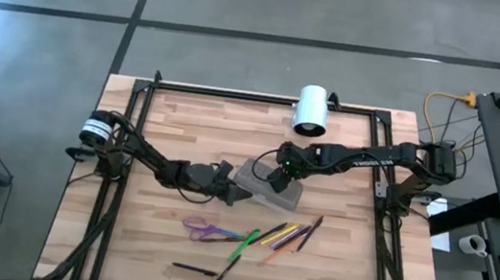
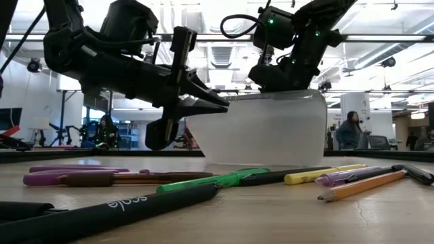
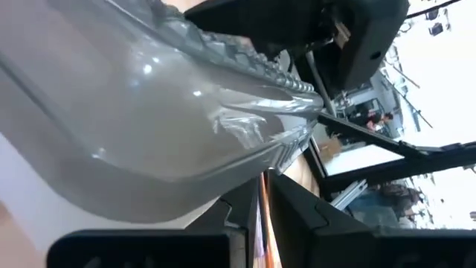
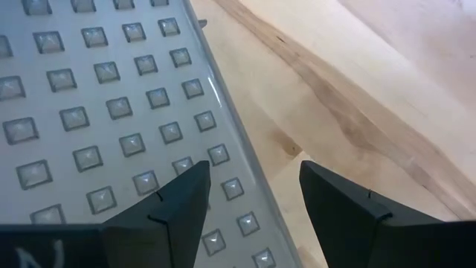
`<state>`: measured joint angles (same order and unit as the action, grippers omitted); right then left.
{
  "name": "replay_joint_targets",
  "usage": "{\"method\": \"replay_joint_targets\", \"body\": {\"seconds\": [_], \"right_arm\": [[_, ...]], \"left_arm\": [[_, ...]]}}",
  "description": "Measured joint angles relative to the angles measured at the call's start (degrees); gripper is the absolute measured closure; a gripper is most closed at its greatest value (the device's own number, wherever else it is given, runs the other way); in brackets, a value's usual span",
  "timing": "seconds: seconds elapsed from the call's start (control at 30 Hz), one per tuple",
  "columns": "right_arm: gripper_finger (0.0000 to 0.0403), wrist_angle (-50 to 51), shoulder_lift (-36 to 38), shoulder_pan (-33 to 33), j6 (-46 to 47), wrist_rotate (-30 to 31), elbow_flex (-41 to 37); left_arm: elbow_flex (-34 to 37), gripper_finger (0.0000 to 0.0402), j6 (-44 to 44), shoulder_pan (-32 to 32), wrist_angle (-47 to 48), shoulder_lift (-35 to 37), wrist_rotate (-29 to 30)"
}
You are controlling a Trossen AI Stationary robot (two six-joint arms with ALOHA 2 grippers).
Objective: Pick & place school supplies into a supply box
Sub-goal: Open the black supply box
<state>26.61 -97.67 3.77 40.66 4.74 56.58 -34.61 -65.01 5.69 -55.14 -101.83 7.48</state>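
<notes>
While the right gripper (image 4: pixel 253 205) gapes, studded translucent grey supply box (image 4: pixel 111 112) lies flat.

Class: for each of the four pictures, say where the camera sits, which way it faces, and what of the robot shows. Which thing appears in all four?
High view: above the table, looking straight down; both arms, left hand, right hand.
Low view: at table-top height, looking level across pens into the room; both arms.
Left wrist view: on the left arm, against the supply box; its shut fingers.
Right wrist view: on the right arm, looking down; its open fingers.
Shared: the supply box.
</notes>
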Motion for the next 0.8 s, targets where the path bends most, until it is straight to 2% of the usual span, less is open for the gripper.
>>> {"method": "replay_joint_targets", "body": {"seconds": [0.37,0.8], "right_arm": [[0.0197,0.64,0.02,-0.07,0.46,-1.12,0.0],[0.0198,3.04,-0.09,-0.11,1.24,-1.19,2.11]], "left_arm": [[-0.07,0.0379,0.04,-0.05,-4.71,0.1,6.24],[-0.51,0.0379,-0.05,-0.48,-4.63,0.63,11.45]]}}
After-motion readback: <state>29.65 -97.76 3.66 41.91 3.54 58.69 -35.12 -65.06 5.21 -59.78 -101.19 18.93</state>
